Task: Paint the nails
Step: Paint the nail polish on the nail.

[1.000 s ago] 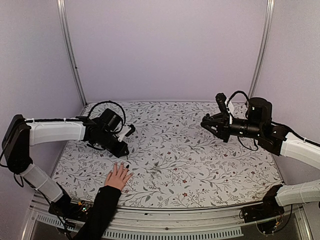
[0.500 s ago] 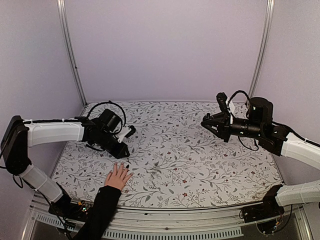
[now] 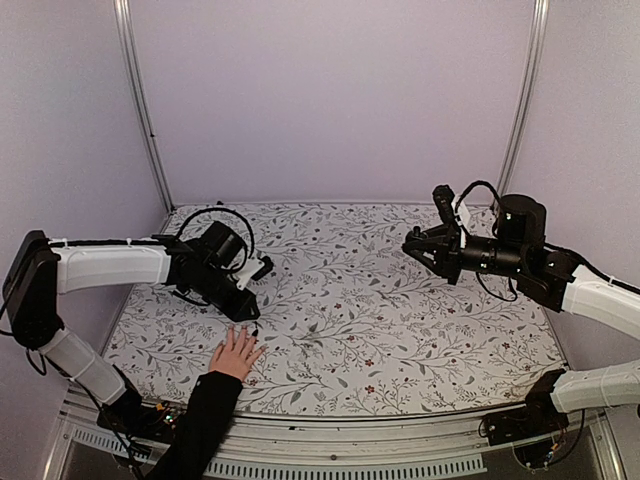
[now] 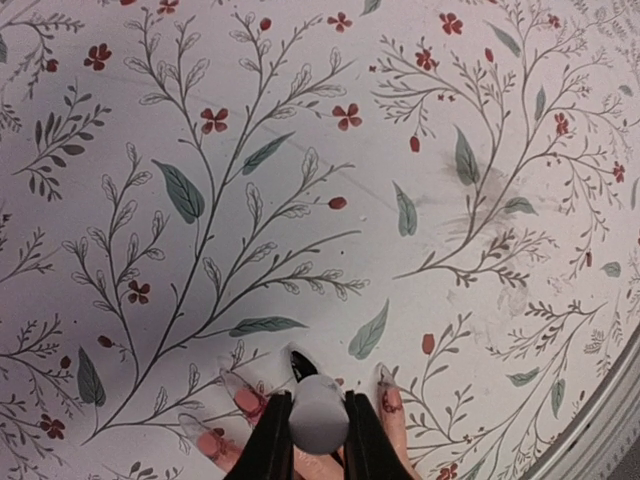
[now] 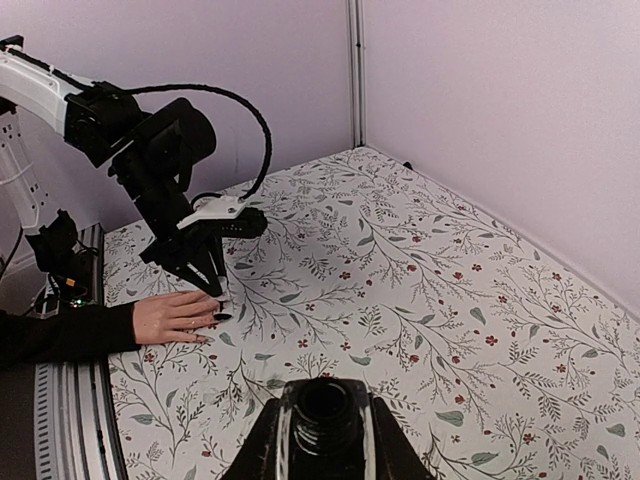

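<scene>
Left fingers [image 4: 268, 440] clenched on white-capped brush [image 4: 319, 422], dark tip near nails [image 4: 246, 400] of light-skinned hand [image 3: 236, 352] flat on floral-print counter [image 3: 400, 320]. Right fingers [image 5: 265, 440] grasping small dark open bottle [image 5: 322, 400].

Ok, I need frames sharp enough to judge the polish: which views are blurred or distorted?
Left wrist view: cloth crisp, nails fairly clear, the white cap at the bottom edge blurred. Right wrist view: bottle near the lens soft, hand small. Top view: even light, corner posts bowed, nails too small.
</scene>
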### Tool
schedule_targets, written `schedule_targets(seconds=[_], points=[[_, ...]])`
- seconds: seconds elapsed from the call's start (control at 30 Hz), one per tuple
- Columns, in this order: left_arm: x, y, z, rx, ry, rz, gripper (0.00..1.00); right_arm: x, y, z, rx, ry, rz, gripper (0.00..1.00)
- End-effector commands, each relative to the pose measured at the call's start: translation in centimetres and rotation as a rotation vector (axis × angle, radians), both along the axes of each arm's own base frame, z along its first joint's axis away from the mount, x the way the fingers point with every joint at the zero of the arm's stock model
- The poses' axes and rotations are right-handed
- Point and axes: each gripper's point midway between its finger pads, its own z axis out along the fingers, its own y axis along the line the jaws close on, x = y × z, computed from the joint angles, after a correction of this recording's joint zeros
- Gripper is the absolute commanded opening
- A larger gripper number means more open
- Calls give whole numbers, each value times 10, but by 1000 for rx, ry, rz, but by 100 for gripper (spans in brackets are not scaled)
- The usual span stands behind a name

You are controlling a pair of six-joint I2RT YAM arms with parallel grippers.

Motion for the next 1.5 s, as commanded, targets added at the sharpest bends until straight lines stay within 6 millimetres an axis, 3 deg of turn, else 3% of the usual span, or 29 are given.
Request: schedule_targets(seconds=[0.0,0.57,1.47], points=[[-12,-2,-13,16,56,-29,0,-2,-3,7,17,-27,-1,0],[-10,1,-23,54,72,-23,0,-2,-4,8,17,-29,-6,0],[6,-4,-20,51,29,-10,0,-1,-4,7,15,-28,-11,0]])
